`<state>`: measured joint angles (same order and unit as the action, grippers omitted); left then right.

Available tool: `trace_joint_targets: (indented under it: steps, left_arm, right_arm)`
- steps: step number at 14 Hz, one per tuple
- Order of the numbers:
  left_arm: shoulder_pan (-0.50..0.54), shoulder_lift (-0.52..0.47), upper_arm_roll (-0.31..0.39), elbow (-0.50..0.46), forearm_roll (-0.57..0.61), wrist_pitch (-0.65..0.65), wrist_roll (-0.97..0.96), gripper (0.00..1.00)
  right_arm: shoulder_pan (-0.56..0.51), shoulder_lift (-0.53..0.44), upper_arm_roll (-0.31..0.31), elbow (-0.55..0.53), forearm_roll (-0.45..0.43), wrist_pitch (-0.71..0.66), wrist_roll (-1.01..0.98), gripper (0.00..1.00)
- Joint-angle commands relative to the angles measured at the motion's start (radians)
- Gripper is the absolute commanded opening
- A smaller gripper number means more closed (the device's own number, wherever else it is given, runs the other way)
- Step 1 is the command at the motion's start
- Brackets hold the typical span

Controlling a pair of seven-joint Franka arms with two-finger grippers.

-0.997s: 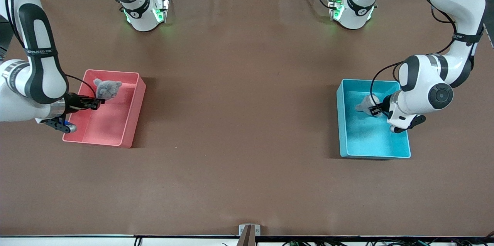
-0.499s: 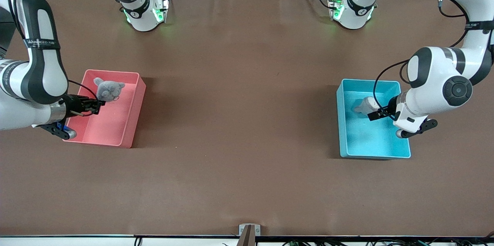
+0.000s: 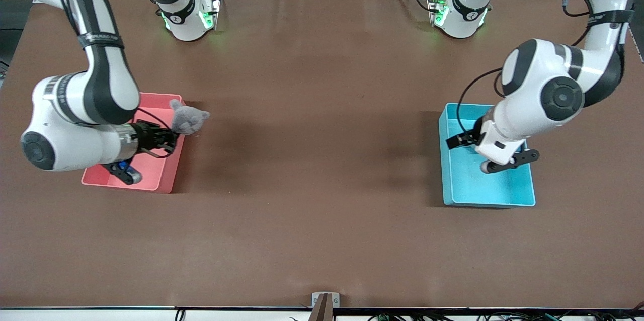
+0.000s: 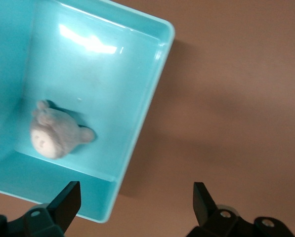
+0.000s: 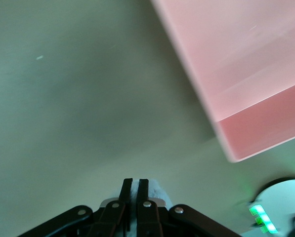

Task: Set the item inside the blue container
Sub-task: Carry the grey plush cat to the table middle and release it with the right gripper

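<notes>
Pink bin (image 3: 151,180) beside grey plush (image 3: 187,118) (held), brown table (image 3: 322,185)

A light blue rectangular plastic bin (image 4: 137,118) is looking smooth and glossy, catching a bright glare on its floor. A small beige plush toy (image 4: 56,134) inside is showing soft, fuzzy cloth. A pink rectangular plastic bin (image 3: 168,170) is appearing smooth. A grey plush toy (image 3: 187,118) is looking fuzzy. The brown table (image 3: 322,210) covering is looking matt.

Blue container (image 4: 137,123) cut off
</notes>
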<state>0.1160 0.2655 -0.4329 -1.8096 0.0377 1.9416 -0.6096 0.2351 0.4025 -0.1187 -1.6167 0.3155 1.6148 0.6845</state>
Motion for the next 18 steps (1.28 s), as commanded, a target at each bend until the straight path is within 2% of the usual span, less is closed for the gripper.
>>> trace_joint_targets:
  steps: [1,5,9,12,18]
  left_arm:
    - [-0.013,0.034,-0.055,0.050,-0.001,-0.017,-0.105,1.00]
    - [-0.096,0.116,-0.053,0.101,0.016,0.032,-0.274,1.00]
    - [-0.136,0.179,-0.049,0.096,0.022,0.207,-0.456,1.00]
    - [-0.162,0.237,-0.053,0.099,0.157,0.290,-0.528,1.00]
    - [-0.187,0.296,-0.052,0.101,0.220,0.336,-0.621,1.00]
  right_arm:
    - [0.085,0.027,-0.009,0.015,0.036,0.060,0.140,0.00]
    - [0.211,0.076,-0.009,0.017,0.072,0.209,0.314,0.00]
    - [0.300,0.156,-0.009,0.032,0.109,0.379,0.435,0.00]
    - [0.378,0.248,-0.009,0.096,0.106,0.474,0.570,0.00]
    - [0.466,0.323,-0.009,0.115,0.105,0.641,0.687,0.00]
